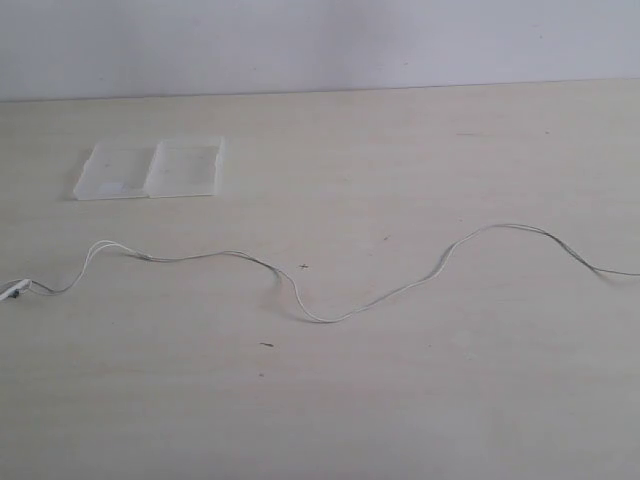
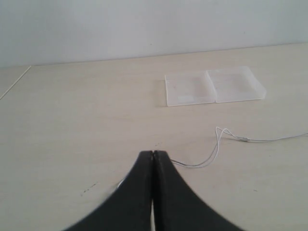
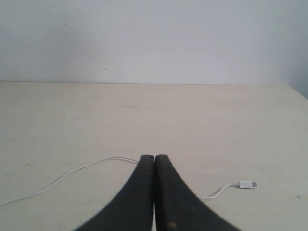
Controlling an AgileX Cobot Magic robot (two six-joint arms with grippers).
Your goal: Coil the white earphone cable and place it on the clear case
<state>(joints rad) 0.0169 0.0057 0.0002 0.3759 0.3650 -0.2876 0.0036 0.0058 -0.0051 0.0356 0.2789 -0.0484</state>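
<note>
The white earphone cable [image 1: 320, 318] lies stretched in a wavy line across the table, from a small white end piece [image 1: 12, 291] at the left edge to the right edge. The clear case [image 1: 150, 168] lies open and flat at the back left, apart from the cable. Neither gripper shows in the exterior view. In the left wrist view my left gripper [image 2: 153, 153] is shut, and the cable [image 2: 211, 156] runs out from behind its tips toward the case [image 2: 214, 86]. My right gripper [image 3: 154, 157] is shut too. The cable [image 3: 72, 172] passes behind it and ends in a white plug [image 3: 247, 184].
The pale wooden table [image 1: 400, 400] meets a plain white wall [image 1: 320, 40] at the back. A few small dark specks [image 1: 267, 345] mark the tabletop. The table's side edge [image 2: 14, 83] shows in the left wrist view.
</note>
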